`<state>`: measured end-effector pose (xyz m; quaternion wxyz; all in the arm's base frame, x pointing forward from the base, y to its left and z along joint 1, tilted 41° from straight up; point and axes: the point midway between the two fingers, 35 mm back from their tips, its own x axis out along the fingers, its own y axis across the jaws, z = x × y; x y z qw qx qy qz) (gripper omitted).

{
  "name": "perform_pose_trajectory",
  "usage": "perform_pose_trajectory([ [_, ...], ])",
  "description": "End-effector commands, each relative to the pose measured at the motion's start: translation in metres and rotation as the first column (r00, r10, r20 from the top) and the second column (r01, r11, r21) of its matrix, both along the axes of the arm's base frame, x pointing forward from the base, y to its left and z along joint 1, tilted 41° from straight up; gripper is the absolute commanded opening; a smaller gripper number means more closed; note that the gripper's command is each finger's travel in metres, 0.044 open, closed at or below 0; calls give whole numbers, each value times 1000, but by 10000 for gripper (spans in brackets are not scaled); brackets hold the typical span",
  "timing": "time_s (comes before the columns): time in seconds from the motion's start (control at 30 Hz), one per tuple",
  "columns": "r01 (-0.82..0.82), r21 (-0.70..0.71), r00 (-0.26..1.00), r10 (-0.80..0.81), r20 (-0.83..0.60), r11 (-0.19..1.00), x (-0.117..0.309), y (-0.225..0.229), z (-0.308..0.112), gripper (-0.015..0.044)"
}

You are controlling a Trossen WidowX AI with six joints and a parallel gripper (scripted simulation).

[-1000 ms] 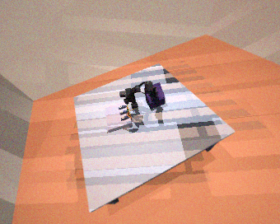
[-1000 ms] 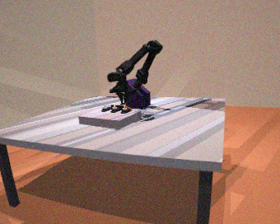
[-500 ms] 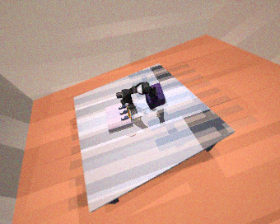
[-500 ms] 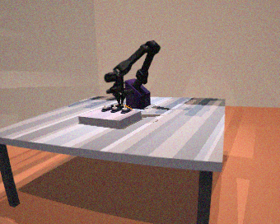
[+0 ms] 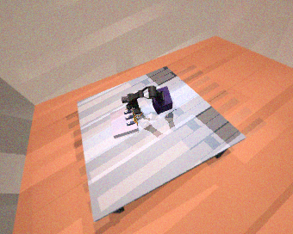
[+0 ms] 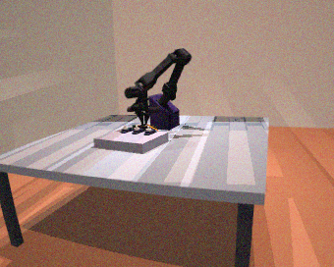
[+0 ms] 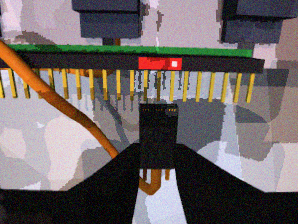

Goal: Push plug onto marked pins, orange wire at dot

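Note:
My gripper (image 7: pixel 157 151) (image 6: pixel 143 124) is shut on the black plug (image 7: pixel 158 125), which points away from me in the wrist view. The metal pins (image 7: pixel 198 86) stick out toward it from the dark header strip (image 7: pixel 215 65). A red band (image 7: pixel 152 63) with a white dot (image 7: pixel 174 64) at its right end marks three pins. The plug sits across from these three, roughly square to the row, its front edge just short of their tips. Its height against the pins cannot be told. Wires leave its rear; the holes are hidden, and which one is orange cannot be told.
The orange lead (image 7: pixel 75 112) curves from behind the left finger up across the left pins. Dark servo bodies (image 7: pixel 110 22) (image 7: pixel 255 22) stand beyond the strip. The pale holder block (image 6: pixel 122 142) lies on the table (image 6: pixel 210 169), with the arm's purple base (image 6: pixel 162 115) behind it.

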<state>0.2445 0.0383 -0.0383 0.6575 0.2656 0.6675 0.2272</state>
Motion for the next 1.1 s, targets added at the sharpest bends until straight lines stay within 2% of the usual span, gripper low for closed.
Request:
perform_pose_trajectory([
  [0.0, 4, 5, 1000, -4, -1, 1000, 1, 1, 1, 0],
  [1.07, 4, 4, 1000, -4, 0, 1000, 21, -3, -2, 0],
])
